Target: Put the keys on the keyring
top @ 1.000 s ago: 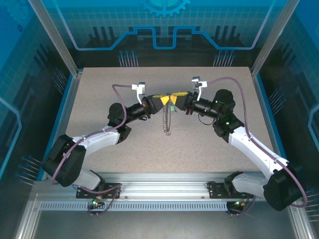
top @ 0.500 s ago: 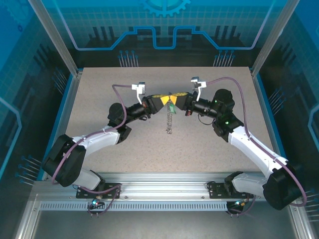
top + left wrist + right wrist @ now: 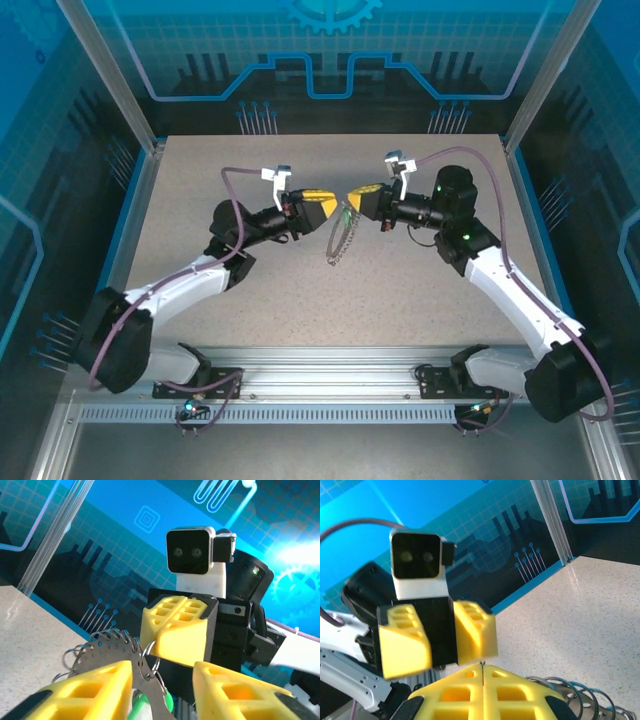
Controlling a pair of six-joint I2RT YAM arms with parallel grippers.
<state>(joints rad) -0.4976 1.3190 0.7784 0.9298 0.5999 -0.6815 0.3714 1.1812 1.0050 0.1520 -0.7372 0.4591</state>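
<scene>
The keyring [image 3: 341, 243] hangs over the middle of the worktop [image 3: 330, 310] as a stiff, flat silvery hoop with small rings along its edge, its low end nearest; whether it touches the surface cannot be told. Its top is pinched in the right gripper [image 3: 353, 203], whose jaws are closed tight on it. The key [image 3: 346, 214], marked by its green tag, sits just under them. Just to the left, the left gripper [image 3: 328, 207] faces it, jaws partly apart, gripping nothing.
</scene>
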